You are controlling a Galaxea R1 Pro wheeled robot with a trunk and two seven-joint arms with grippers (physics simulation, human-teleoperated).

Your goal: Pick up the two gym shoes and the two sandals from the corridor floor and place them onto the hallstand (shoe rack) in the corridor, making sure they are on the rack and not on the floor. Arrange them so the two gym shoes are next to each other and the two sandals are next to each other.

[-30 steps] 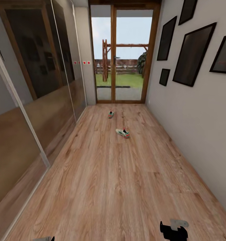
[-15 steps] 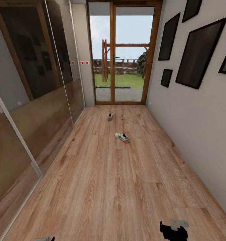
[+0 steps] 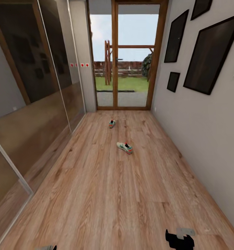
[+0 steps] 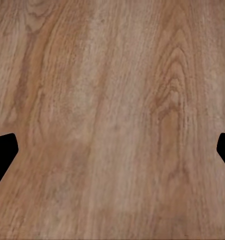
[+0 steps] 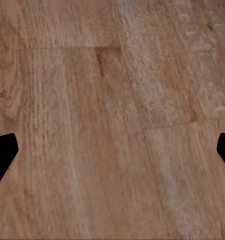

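Head view: a narrow corridor runs ahead over the plank floor [image 3: 106, 194]; two gym shoes lie on it, well apart from each other and far from the robot; the near shoe [image 3: 124, 147] lies sideways across the planks, its white side and green stripes showing, red-orange at its opening; the far shoe [image 3: 112, 124] lies beyond it and slightly to the left, close to the glass door [image 3: 123, 59] at the corridor's end; through the door show grass, a wooden frame and a fence; mirrored wardrobe panels [image 3: 37, 86] line the left wall; dark picture frames [image 3: 208, 55] hang on the grey right wall; at the lower edge the right gripper [image 3: 179, 239] shows as a black shape with a grey bracket above it, and a grey sliver of the left arm [image 3: 45, 247] shows near the lower left corner; from here I cannot tell how either gripper's jaws stand.

Left wrist view: the left gripper [image 4: 112, 155] looks down on bare wood grain; its two black fingertips [image 4: 2, 155] sit at opposite edges, spread wide, nothing between them.

Right wrist view: the right gripper looks at planks with a seam crossing them; its fingertips [image 5: 2, 155] likewise stand wide apart, holding nothing.
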